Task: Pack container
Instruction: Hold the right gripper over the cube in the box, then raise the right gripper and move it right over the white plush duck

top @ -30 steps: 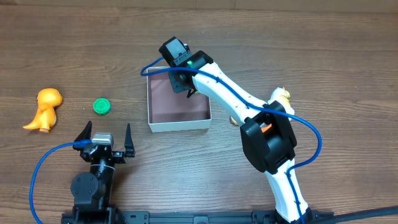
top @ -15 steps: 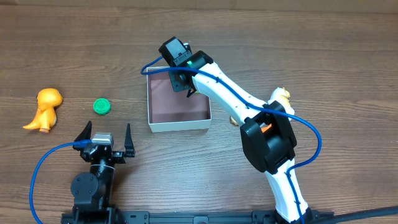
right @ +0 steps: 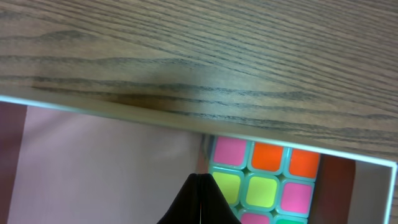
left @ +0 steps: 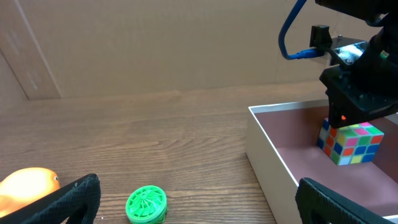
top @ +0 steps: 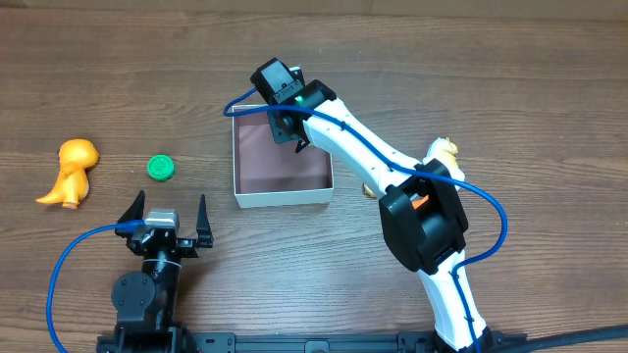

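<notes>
The container (top: 283, 197), a square white-walled box with a pinkish-brown floor, sits mid-table. A multicoloured puzzle cube (left: 351, 142) rests on its floor by the far wall; from overhead my right arm hides it. My right gripper (top: 296, 143) hangs over that far part of the box, its jaws shut with nothing between them. In the right wrist view its tips (right: 200, 177) lie just left of the cube (right: 267, 180). My left gripper (top: 165, 218) stands open near the front edge, left of the box, holding nothing.
A green ribbed disc (top: 161, 168) and an orange dinosaur (top: 69, 172) lie on the wood left of the box. A pale yellow toy (top: 446, 150) shows partly behind the right arm's elbow. The disc (left: 147, 204) lies between my left fingers' line of sight.
</notes>
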`<act>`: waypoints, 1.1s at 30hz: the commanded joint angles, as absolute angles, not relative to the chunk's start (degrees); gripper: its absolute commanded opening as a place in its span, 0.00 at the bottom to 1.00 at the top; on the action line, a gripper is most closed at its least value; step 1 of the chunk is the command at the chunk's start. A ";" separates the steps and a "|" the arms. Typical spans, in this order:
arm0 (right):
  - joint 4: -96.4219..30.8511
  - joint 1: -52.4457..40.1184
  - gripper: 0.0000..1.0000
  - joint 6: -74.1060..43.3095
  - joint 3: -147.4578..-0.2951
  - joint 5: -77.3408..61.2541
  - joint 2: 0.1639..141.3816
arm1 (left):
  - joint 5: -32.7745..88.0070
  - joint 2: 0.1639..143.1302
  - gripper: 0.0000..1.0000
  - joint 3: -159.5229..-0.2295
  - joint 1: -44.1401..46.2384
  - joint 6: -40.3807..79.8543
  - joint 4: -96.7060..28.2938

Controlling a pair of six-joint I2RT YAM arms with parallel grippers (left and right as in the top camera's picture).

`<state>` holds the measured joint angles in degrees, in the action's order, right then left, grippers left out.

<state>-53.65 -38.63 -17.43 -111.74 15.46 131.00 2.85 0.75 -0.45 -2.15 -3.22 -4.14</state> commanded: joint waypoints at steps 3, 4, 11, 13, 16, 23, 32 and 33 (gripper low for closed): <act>-53.63 -38.50 0.04 -18.02 -111.42 17.37 132.05 | 3.84 0.64 1.00 -0.27 -2.61 -4.10 -4.12; -53.63 -38.50 0.04 -18.02 -111.42 17.39 132.05 | 3.84 0.64 1.00 -0.27 -2.61 -4.10 -4.12; -53.74 -38.50 0.04 -19.14 -111.42 19.68 132.05 | 3.84 0.64 1.00 -0.27 -2.61 -4.10 -4.12; -53.71 -38.50 0.05 -19.09 -111.44 19.68 132.05 | 3.84 0.64 1.00 -0.27 -2.61 -4.10 -4.12; -53.63 -38.50 0.05 -19.07 -111.70 19.44 132.03 | 3.84 0.64 1.00 -0.27 -2.61 -4.10 -4.12; -57.82 -38.50 0.06 -19.05 -118.76 19.46 132.00 | 3.84 0.64 1.00 -0.27 -2.61 -4.10 -4.12; -79.66 -37.28 0.28 -19.11 -144.70 19.49 131.66 | 3.84 0.64 1.00 -0.27 -2.61 -4.10 -4.12; -82.85 -36.51 0.34 -19.11 -147.79 19.49 131.37 | 3.84 0.64 1.00 -0.27 -2.61 -4.10 -4.12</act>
